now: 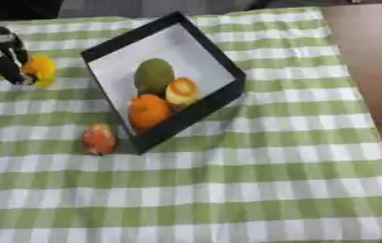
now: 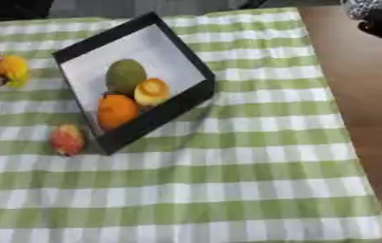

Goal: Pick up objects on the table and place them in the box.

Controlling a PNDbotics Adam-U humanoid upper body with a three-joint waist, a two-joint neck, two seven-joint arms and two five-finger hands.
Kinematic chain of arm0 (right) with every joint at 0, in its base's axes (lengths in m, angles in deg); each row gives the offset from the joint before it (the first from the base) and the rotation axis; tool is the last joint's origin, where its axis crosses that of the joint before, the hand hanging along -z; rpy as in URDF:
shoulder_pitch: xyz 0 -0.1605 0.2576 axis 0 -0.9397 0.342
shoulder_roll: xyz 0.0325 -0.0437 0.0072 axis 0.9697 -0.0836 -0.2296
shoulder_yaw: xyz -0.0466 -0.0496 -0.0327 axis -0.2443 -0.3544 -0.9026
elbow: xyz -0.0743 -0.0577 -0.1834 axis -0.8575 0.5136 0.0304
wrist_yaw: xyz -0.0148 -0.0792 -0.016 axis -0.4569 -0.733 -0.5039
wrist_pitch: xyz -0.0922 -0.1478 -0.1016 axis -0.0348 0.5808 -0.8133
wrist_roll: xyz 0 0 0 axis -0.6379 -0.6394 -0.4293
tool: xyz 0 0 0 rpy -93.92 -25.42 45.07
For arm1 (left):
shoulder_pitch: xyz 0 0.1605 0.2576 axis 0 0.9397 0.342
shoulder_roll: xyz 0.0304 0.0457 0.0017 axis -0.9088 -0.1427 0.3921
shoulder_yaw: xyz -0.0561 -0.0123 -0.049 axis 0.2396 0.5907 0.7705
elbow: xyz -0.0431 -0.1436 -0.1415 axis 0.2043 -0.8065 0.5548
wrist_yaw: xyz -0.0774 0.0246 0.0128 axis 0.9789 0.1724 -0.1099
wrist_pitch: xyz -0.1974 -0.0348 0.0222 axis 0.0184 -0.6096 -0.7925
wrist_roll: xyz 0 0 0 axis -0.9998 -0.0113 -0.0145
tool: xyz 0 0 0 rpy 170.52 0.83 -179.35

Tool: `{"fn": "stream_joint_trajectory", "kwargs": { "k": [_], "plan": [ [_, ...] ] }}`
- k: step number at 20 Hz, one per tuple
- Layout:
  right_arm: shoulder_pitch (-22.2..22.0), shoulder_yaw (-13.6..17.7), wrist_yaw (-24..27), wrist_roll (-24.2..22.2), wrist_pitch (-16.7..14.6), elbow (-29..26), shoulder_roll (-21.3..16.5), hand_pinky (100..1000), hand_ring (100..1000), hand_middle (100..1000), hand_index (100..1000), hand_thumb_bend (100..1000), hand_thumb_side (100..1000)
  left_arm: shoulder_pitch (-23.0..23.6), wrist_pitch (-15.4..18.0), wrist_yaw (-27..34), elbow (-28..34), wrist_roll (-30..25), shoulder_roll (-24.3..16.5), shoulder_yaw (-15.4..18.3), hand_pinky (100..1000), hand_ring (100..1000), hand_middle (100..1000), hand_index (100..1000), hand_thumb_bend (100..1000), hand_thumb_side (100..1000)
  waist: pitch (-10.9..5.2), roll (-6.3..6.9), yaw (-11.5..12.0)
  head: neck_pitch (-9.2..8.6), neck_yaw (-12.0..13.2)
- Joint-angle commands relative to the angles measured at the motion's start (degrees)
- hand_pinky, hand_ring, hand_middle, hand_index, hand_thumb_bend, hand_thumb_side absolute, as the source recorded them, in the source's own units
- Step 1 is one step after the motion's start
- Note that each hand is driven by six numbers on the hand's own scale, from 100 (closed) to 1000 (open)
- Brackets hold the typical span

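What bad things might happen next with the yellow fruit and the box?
The left hand has its fingers around the yellow fruit, which looks round, so it might slip out and roll across the checked cloth. The box already holds three fruits, so the new one may bump them. The red fruit lies right beside the box and could get knocked.

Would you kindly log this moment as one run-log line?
left hand: shut on yellow fruit | box: green, orange, yellow-orange fruits inside | red fruit: on cloth beside box | right hand: raised above the table
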Motion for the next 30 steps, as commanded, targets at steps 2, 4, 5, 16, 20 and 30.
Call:
{"fn": "stream_joint_trajectory", "kwargs": {
  "k": [2,4,5,16,20,30],
  "plan": [
    [0.5,0.9,0.2,0.3,-0.1,-1.0,-1.4,893,740,686,779,130,387,-4.4,-0.7,4.0,12.0,-1.3,-2.3,0.0,757,741,656,533,194,100,-0.65,-0.37,0.1,-0.13,0.0],
    [0.6,0.8,0.2,0.2,-0.1,-1.0,-1.3,893,740,685,779,133,386,-6.4,-1.6,5.8,16.0,-1.3,-1.0,-0.1,757,737,652,531,178,100,-0.73,-0.37,0.1,-0.13,0.1],
    [0.7,0.8,0.2,0.2,-0.1,-1.0,-1.3,893,740,685,779,134,385,-7.5,-2.0,6.5,17.2,-1.6,-0.1,-0.6,763,738,653,531,178,100,-0.78,-0.37,0.0,-0.13,0.1],
    [2.2,0.0,0.5,-0.6,-0.1,-1.0,-0.5,894,737,683,778,140,384,-13.7,1.8,3.2,9.9,-4.5,10.8,-10.5,788,748,677,543,221,100,-0.76,0.10,-1.2,-0.13,1.3],
    [2.5,-0.1,0.5,-0.8,-0.1,-1.0,-0.4,894,737,683,778,141,383,-12.3,3.9,2.9,5.1,-3.1,13.4,-11.8,794,755,694,560,245,100,-0.64,0.17,-1.4,-0.13,1.1],
    [2.4,0.0,0.5,-0.8,0.0,-1.0,-0.5,894,737,683,778,144,382,-11.4,5.7,1.5,2.7,-5.0,13.3,-10.1,866,856,818,881,476,251,-0.69,-0.03,-1.2,-0.13,0.7]
  ]
}}
